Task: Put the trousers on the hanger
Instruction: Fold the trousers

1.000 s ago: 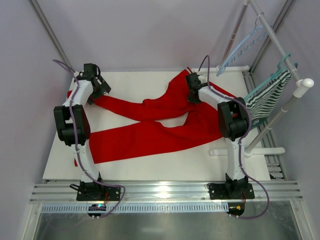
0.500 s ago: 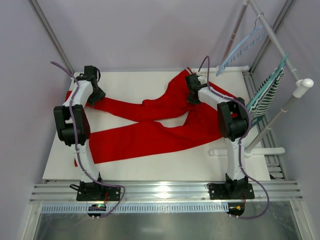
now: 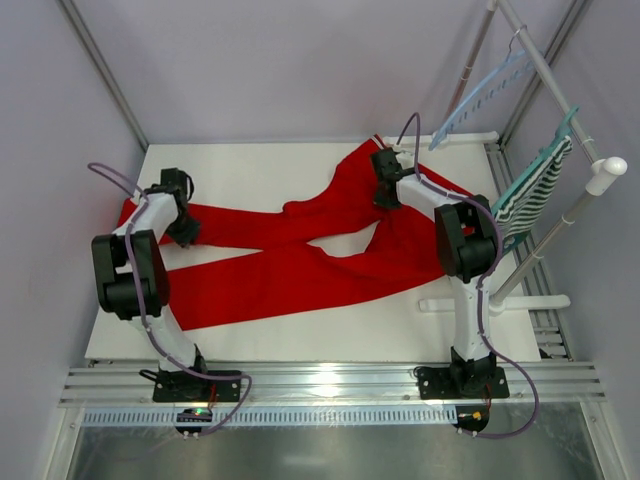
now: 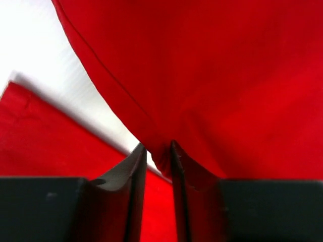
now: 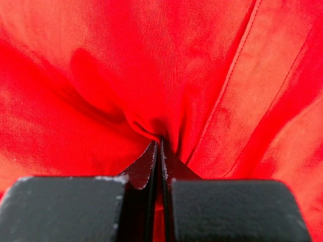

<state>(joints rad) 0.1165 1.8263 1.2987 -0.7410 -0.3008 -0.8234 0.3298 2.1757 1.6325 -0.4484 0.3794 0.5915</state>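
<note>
Clamping the left hand [image 4: 157, 151] on a fold of the trousers [image 3: 300, 268] at one leg end, fingers nearly together around bunching red cloth. Pinching the right hand [image 5: 160, 143] shut on another fold near the legs' join, with the trousers sprawling over the white surface [image 3: 260, 165] between both hands. Spotting the hanger [image 3: 480, 95] beyond the right hand, hooking over a rack rail [image 3: 545, 70] — well apart from the cloth.

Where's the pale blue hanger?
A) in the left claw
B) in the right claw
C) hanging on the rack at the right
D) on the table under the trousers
C: the pale blue hanger hangs from the rack rail, apart from the trousers.
</note>
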